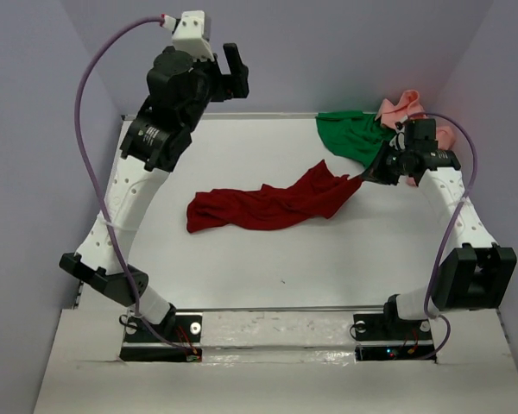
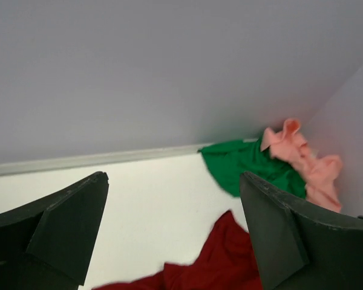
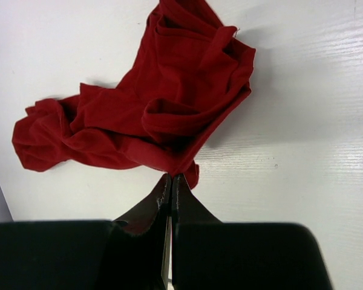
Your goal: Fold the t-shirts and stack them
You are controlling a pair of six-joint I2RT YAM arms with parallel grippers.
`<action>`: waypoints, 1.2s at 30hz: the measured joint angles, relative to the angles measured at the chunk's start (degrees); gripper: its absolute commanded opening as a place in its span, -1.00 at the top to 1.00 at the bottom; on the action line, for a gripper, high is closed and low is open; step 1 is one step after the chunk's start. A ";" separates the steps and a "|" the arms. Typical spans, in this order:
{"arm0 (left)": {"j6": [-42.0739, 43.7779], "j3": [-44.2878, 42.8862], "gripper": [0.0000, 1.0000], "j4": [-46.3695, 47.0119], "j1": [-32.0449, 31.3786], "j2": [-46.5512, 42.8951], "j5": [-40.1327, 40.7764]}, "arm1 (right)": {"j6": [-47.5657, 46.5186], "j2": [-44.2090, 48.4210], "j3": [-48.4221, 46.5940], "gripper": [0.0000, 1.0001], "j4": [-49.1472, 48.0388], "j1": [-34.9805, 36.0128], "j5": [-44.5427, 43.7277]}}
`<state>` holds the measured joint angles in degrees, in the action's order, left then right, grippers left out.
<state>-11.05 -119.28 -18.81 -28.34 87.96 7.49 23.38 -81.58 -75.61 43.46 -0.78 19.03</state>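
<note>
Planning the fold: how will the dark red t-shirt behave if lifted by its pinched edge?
Likely floppy: the dark red t-shirt lies crumpled in soft folds, so it should hang limp from the right gripper, shut on its edge. Pulled sideways, it would probably stretch out and trail across the table rather than move as one piece.

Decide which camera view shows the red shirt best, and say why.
Top external: the whole red shirt lies stretched across the table, one end pinched in the right pincer. Right wrist shows the pinch and bunched cloth close up, with its far end cut off. Left wrist catches only a piece at the bottom edge.
</note>
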 measured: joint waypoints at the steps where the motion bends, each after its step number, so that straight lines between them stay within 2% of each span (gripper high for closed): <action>1: 1.18 0.90 -0.98 -2.29 -0.94 0.26 2.12 | -0.04 -0.24 -0.22 1.00 0.09 0.00 0.00; 4: 2.34 2.49 -0.98 -7.54 -2.71 0.13 6.93 | -0.09 -1.36 -1.44 1.00 0.22 0.00 0.00; 8: 2.82 6.58 -0.98 -8.96 -2.67 -2.95 11.67 | -0.35 -2.25 -2.80 1.00 0.57 0.00 0.02; 10: 3.39 11.26 -0.98 -8.96 -2.54 -6.82 13.62 | -0.61 -2.43 -2.99 1.00 0.70 0.00 0.02; 14: 4.37 14.71 -0.98 -11.34 -2.40 -11.08 13.94 | -0.72 -2.43 -2.99 1.00 0.90 0.00 0.26; 19: 8.39 11.89 -0.98 -17.31 -2.51 -8.17 8.28 | -0.72 -2.45 -2.99 1.00 0.87 0.00 0.63; 25: 10.56 13.11 -0.98 -23.65 -3.43 -2.80 5.25 | -0.74 -2.45 -2.99 1.00 0.85 0.00 1.46; 30: 12.46 14.01 -0.98 -27.74 -3.45 0.63 -0.33 | -0.79 -3.06 -3.58 1.00 0.92 0.00 2.32; 36: 15.80 5.09 -0.98 -32.94 -3.50 7.67 -5.51 | -1.11 -4.66 -4.55 1.00 0.57 0.00 3.37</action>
<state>4.75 -114.19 -51.75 -31.83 95.64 1.98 22.26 -86.24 -80.16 44.03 -0.78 22.39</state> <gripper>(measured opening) 0.990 0.016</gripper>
